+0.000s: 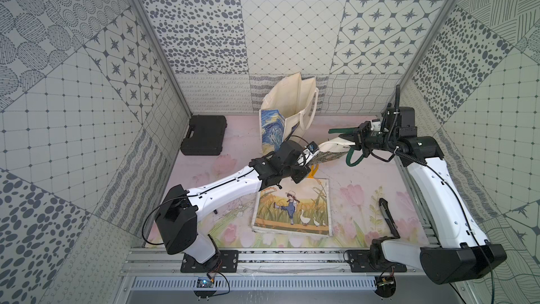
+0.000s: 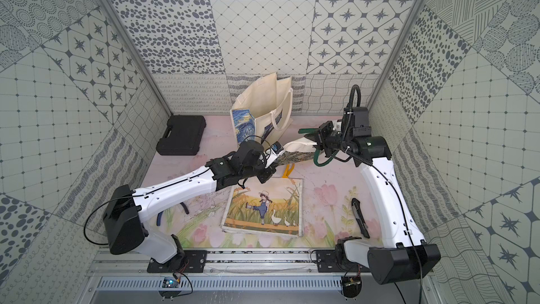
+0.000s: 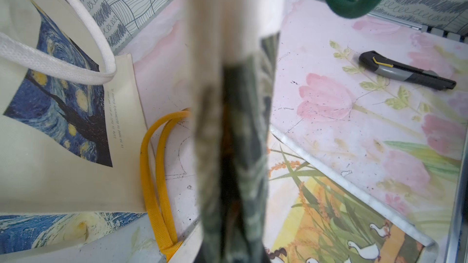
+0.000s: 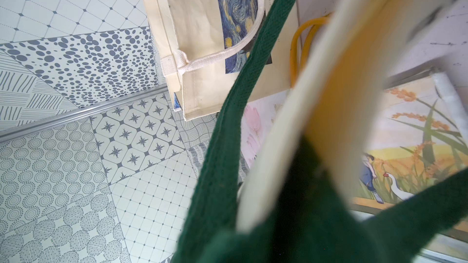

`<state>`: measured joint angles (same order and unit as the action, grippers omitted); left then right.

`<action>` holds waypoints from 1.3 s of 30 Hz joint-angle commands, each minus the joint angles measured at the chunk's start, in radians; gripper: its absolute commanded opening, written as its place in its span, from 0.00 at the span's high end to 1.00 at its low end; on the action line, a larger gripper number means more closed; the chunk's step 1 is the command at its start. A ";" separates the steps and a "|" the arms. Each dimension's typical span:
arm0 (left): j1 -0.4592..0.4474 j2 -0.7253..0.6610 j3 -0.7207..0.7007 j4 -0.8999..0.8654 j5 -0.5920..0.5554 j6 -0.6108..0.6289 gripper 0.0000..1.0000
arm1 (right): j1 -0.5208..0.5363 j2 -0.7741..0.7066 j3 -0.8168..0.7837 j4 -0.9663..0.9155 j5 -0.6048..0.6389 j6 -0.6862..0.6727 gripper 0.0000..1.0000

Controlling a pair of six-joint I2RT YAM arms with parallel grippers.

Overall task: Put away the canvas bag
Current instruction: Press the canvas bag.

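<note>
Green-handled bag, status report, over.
Left gripper, right gripper: jaws shut on green-handled bag, slung between them off the table. Starry tote stands open behind. Goose-print bag flat below, not touching.

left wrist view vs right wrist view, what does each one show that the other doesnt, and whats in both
Only the left wrist view shows the utility knife lying on the floral mat. Only the right wrist view shows the dotted wall panel and the star-tiled panel. Both show the green-handled bag close up and blurred, the starry night bag, the yellow handles and the goose-print bag.
</note>
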<state>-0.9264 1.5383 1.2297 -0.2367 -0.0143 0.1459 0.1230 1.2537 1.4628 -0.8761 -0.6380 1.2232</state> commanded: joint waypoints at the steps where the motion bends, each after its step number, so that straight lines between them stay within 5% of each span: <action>1: 0.003 -0.028 -0.018 -0.017 -0.023 -0.014 1.00 | -0.008 -0.045 0.020 0.106 -0.021 -0.010 1.00; 2: 0.003 -0.029 -0.015 -0.022 -0.027 -0.015 0.98 | -0.007 -0.046 0.014 0.108 -0.023 -0.011 1.00; 5: 0.003 -0.031 -0.007 -0.032 -0.028 -0.013 0.54 | -0.007 -0.051 0.003 0.112 -0.024 -0.008 1.00; 7: 0.001 -0.034 -0.002 -0.028 -0.020 -0.013 0.42 | -0.008 -0.053 -0.006 0.115 -0.026 -0.008 1.00; 17: 0.001 -0.015 0.131 -0.042 0.011 -0.024 0.38 | 0.006 -0.082 -0.092 0.134 -0.035 -0.005 1.00; 18: 0.002 -0.011 0.141 -0.042 0.016 -0.020 0.47 | 0.006 -0.085 -0.099 0.136 -0.036 -0.005 1.00; 21: 0.002 -0.011 0.145 -0.039 0.029 -0.014 1.00 | 0.006 -0.089 -0.110 0.138 -0.039 -0.006 1.00; 27: 0.002 -0.034 0.106 -0.033 0.074 -0.021 1.00 | 0.006 -0.075 -0.103 0.137 -0.047 -0.031 1.00; 28: 0.002 -0.038 0.099 -0.033 0.084 -0.025 0.95 | 0.006 -0.067 -0.094 0.127 -0.046 -0.050 1.00; 30: 0.002 -0.043 0.092 -0.035 0.118 -0.027 0.56 | 0.006 -0.049 -0.074 0.092 -0.049 -0.088 1.00; 32: 0.001 -0.043 0.093 -0.032 0.140 -0.030 0.36 | 0.006 -0.044 -0.082 0.093 -0.069 -0.107 1.00; 39: 0.000 -0.003 0.147 -0.007 0.181 -0.026 0.32 | 0.016 -0.062 -0.248 0.279 -0.205 -0.046 1.00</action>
<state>-0.9264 1.5154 1.3399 -0.2779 0.0929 0.1246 0.1284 1.2076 1.2613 -0.7341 -0.7601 1.1561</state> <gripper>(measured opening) 0.678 0.101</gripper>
